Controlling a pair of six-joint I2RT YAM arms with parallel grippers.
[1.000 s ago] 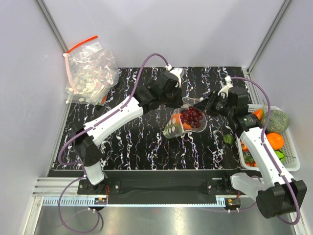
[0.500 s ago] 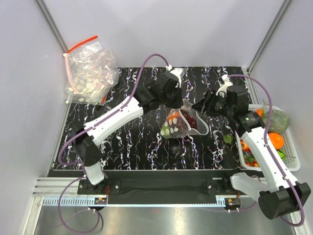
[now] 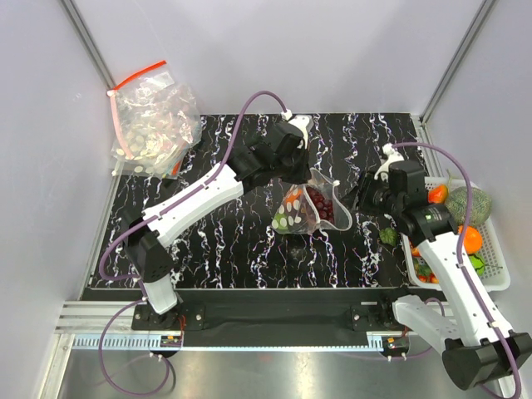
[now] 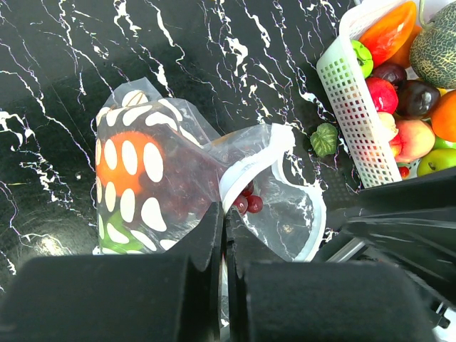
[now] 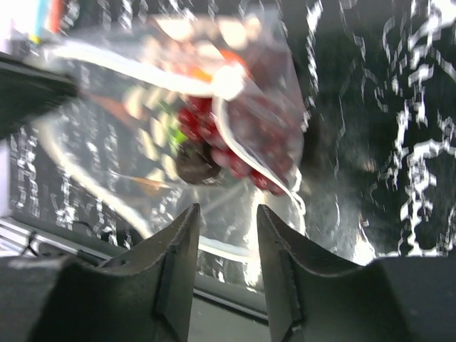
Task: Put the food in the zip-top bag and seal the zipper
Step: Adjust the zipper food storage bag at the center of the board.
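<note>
left hand (image 4: 225,231) pinching zip-top bag (image 4: 135,171) rim, right hand (image 5: 226,214) parted, just beside

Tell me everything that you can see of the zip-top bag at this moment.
The zip-top bag is small, of clear crinkly plastic printed with white oval spots. It lies tilted over the black marbled table, its mouth gaping towards the white basket. The pale zipper runs around the mouth, unsealed. Inside show dark red grapes, something orange and something green. The left gripper is shut on the mouth edge; the right gripper stands open nearby.
</note>
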